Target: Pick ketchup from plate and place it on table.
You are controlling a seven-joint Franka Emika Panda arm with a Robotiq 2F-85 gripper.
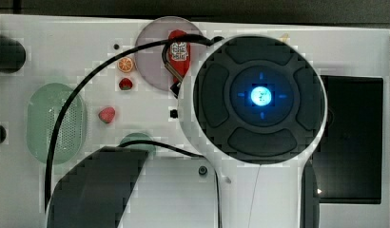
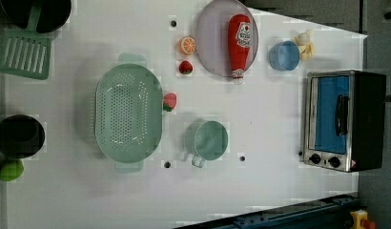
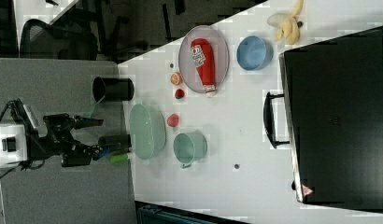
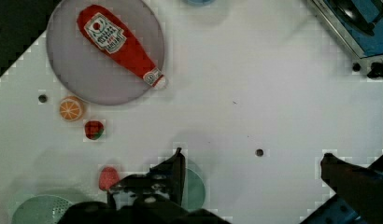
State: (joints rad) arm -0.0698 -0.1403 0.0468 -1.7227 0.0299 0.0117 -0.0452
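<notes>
**Four cameras ring one white table**

The top view looks straight down, close above the arm. The left view hangs high over the table [image 2: 279,124]. The right view stands farther back. The wrist view looks down from nearby. All share the plate [image 2: 210,47] bearing the ketchup [image 2: 239,43].

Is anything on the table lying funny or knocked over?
Yes: the ketchup lies flat on its side on the plate instead of standing up, and its cap end pokes out over the plate's rim. Nothing looks spilled or broken.
</notes>
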